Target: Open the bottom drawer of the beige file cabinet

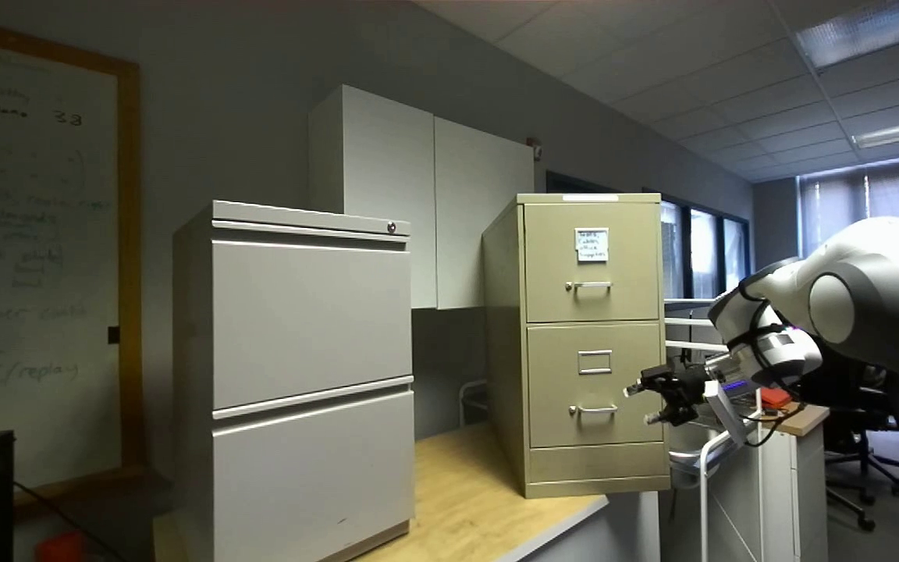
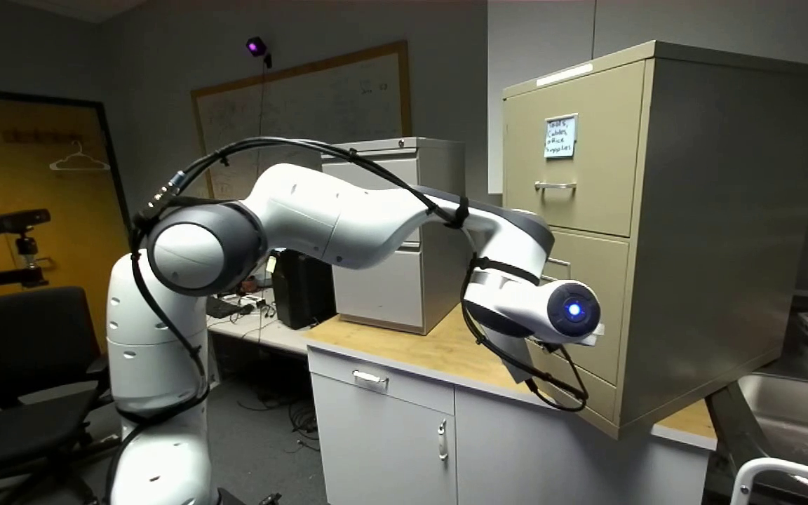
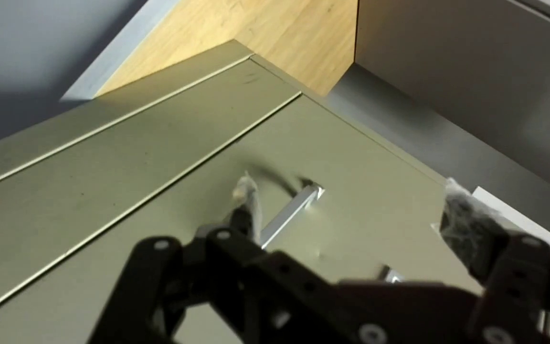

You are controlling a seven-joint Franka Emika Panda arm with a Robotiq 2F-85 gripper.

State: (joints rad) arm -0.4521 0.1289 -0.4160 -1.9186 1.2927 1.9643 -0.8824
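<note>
Jaws spread wide, gripping nothing that shows, and lined up on the handle [image 3: 288, 215]! In the wrist view one of the fingertips [image 3: 246, 191] looks hard by it; whether the two touch is too close to call. Its partner stands well off on the upper side, so the aim seems lopsided: squeeze now and the near one may knock the handle, or, if the reach is short, they close on air. That slant against slim metal invites a slip, too. No knob or latch shows beside the handle; a plain pull may free the bottom drawer [image 1: 595, 388], flush in its place, the lower of two in the beige file cabinet [image 2: 698, 231]. And now the bigger danger: in both exterior views that cabinet's front corner juts past the edge of the counter [image 1: 457, 484]. A hard tug on a stuck drawer could drag the whole unit forward, perhaps tip it. Farther along, the grey cabinet [image 1: 309, 320] stands apart, probably out of harm's way.
</note>
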